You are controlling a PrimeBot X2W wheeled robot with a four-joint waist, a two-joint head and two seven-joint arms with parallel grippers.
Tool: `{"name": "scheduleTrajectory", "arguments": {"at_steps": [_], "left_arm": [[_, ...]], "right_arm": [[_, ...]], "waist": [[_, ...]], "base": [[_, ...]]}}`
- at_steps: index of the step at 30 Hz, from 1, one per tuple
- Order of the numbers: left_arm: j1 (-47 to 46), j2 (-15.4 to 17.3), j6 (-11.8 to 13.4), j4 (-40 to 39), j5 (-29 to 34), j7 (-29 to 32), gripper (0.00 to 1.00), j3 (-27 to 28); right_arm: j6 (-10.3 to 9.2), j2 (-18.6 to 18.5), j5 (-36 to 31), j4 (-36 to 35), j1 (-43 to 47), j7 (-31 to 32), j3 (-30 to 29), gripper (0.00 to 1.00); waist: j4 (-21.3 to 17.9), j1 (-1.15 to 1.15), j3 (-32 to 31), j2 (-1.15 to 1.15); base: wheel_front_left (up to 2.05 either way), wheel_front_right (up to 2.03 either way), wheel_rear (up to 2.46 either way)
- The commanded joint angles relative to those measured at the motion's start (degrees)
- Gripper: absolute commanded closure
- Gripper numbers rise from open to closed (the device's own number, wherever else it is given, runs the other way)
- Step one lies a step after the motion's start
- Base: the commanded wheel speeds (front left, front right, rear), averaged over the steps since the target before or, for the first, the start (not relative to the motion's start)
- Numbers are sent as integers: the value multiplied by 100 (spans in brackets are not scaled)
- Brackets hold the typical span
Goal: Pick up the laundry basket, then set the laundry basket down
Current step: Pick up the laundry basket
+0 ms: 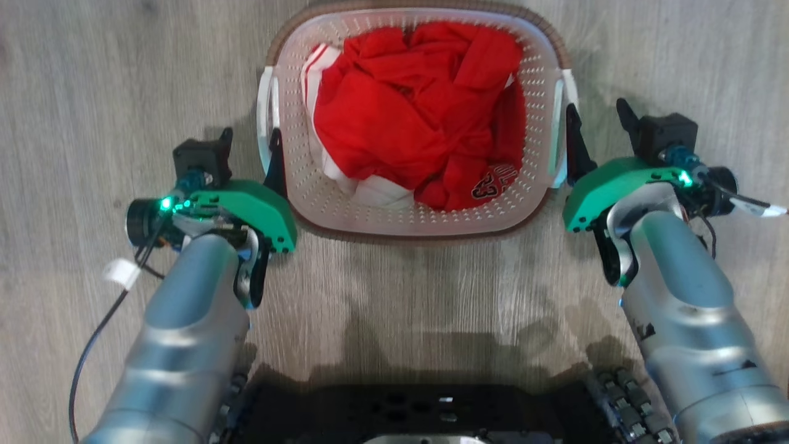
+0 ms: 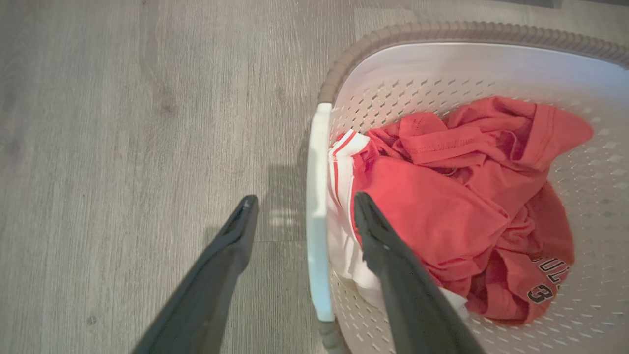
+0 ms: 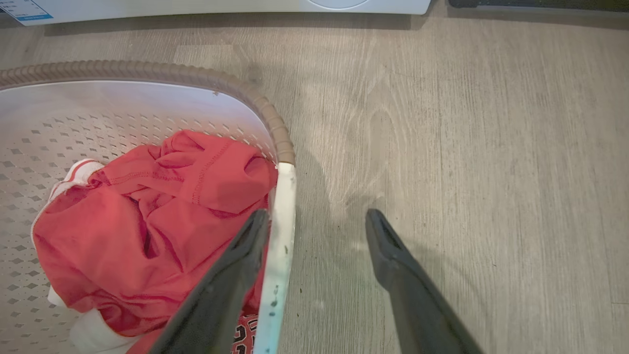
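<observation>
Laundry basket, white perforated plastic with brown woven-look rim, sits on grey wood-look floor, crumpled red garments inside. Left gripper and right gripper both spread wide, holding nothing, each straddling white side handle. Step: pre-grasp for pickup. Next likely: close both together, lift evenly.

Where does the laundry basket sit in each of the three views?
Head view: laundry basket top centre, between the left end effector and right end effector.
Left wrist view: right half, its left handle between the open fingers.
Right wrist view: left half, its right handle between the fingers.
Shared landmark: red jersey inside.
</observation>
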Motion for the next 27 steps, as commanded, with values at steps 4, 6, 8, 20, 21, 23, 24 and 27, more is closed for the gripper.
{"name": "scheduleTrajectory", "arguments": {"at_steps": [4,6,8,20,21,23,24,27], "left_arm": [[-181,116,-35,122,-77,-55,0,-30],[-299,116,-52,191,-98,-55,0,-87],[-407,116,-60,233,-125,-55,0,-155],[-850,116,-83,465,-353,-55,0,-538],[-873,116,-83,485,-374,-55,0,-574],[-916,116,-82,529,-428,-55,0,-644],[-936,116,-81,558,-456,-55,0,-680],[-996,116,-80,645,-547,-55,0,-774]], "right_arm": [[16,59,-42,-43,14,-59,128,0],[16,59,-49,-39,-30,-59,146,0],[16,59,-45,-25,-66,-59,172,0],[16,59,-29,139,-254,-59,328,0],[16,59,-24,158,-267,-59,336,0],[16,59,-9,229,-302,-59,363,0],[16,59,-2,261,-321,-59,380,0],[16,59,9,321,-382,-59,398,0]], "waist": [[73,-1,335,0],[89,-1,427,0],[103,-1,504,0],[148,-1,799,0],[152,-1,816,0],[160,-1,849,0],[164,-1,864,0],[175,-1,910,0]], "base": [[0,0,0],[0,0,0],[0,0,0],[0,0,0],[0,0,0],[0,0,0],[0,0,0],[0,0,0]]}}
